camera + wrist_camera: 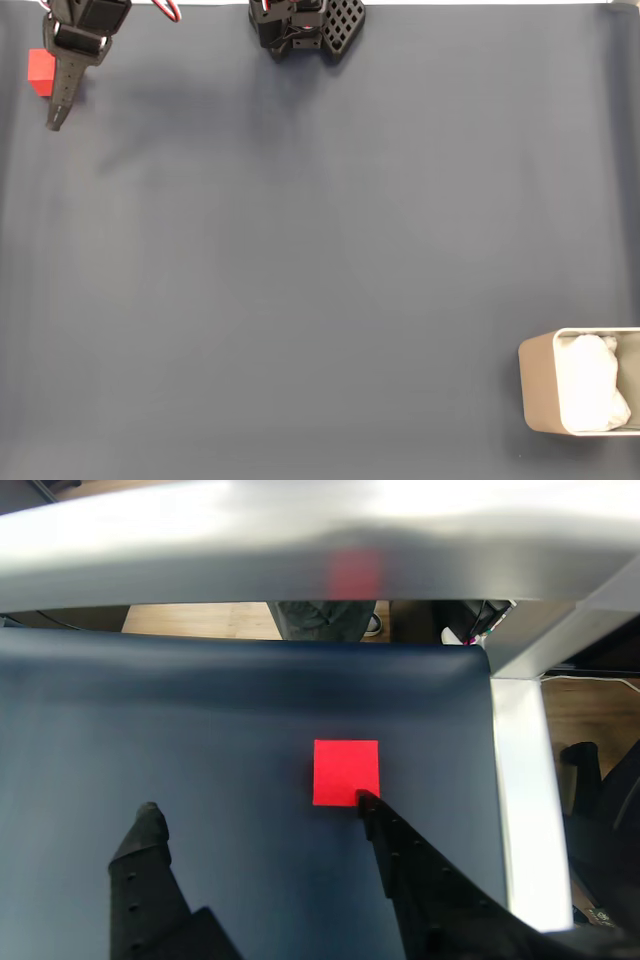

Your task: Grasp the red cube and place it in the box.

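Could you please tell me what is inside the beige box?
The beige rectangular box holds soft white padding in the fixed view; anything beneath the padding is covered.

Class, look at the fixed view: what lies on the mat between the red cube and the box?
Nothing: in the fixed view only bare dark mat stretches between red cube and box.

The red cube (346, 772) looks matt and smooth. The surface (320, 260) is a dull dark blue sheet, faintly creased. At five o'clock in the fixed view, the box (535, 385) holds soft white padding (592, 385).
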### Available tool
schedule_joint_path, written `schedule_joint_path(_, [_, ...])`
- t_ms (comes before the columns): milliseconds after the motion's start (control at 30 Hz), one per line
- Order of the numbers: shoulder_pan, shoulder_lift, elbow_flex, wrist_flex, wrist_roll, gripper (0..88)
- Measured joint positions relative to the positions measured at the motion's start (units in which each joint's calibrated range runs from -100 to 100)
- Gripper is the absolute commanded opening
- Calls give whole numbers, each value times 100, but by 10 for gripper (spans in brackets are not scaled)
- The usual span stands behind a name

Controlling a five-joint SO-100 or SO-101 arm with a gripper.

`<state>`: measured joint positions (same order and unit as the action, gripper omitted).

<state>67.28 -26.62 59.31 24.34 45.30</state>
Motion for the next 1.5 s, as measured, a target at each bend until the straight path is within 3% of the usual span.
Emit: schedule_joint_path(1500, [364, 1268, -732, -422, 0, 432])
